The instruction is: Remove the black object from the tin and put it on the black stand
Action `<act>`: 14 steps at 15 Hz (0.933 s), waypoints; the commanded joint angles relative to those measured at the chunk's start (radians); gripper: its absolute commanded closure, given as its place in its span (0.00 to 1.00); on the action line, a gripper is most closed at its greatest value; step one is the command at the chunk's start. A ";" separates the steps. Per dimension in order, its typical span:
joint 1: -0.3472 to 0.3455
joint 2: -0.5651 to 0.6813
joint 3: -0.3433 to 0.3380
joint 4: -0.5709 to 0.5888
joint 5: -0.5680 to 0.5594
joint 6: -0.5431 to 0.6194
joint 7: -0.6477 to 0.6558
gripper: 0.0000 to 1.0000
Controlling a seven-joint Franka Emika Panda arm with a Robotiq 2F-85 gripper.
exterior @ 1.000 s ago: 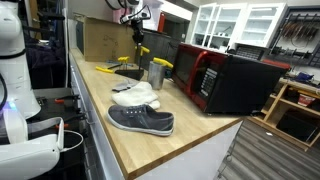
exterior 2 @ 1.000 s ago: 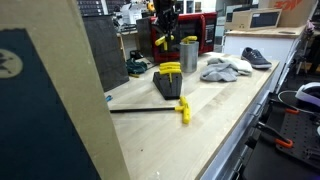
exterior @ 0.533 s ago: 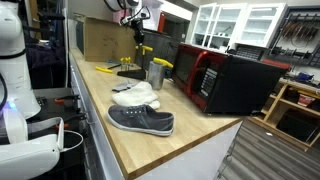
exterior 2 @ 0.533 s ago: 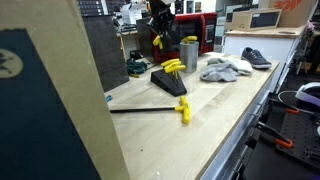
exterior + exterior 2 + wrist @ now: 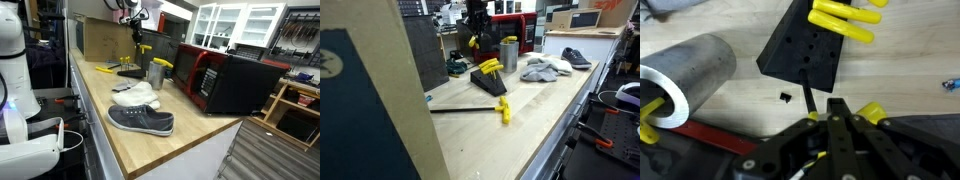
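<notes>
Half the job looks done: the tool (image 5: 870, 112) is out of the tin (image 5: 680, 80), which stands off to the left of the gripper (image 5: 835, 112). The gripper is squeezed tight on the tool, its thin tip pointing down. Just ahead sits the stand (image 5: 800, 55); I cannot tell if the tip touches it. What is left is to set the tool on the stand and let go. Yellow tools (image 5: 845, 25) fill its far end and could get in the way. A small blue bit (image 5: 952, 85) lies far right.

The tin (image 5: 685, 80) is silver, the stand (image 5: 803, 52) black with yellow handles (image 5: 840, 24), the shoe (image 5: 141, 121) grey.
</notes>
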 commanded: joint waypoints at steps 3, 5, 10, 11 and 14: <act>-0.003 -0.023 0.006 -0.018 0.090 0.055 -0.098 1.00; -0.006 -0.028 0.007 -0.018 0.125 0.065 -0.144 1.00; 0.002 -0.051 -0.018 -0.050 -0.054 -0.027 -0.161 1.00; -0.002 -0.055 -0.020 -0.059 -0.087 -0.040 -0.166 1.00; -0.012 -0.063 -0.019 -0.067 -0.110 -0.061 -0.182 1.00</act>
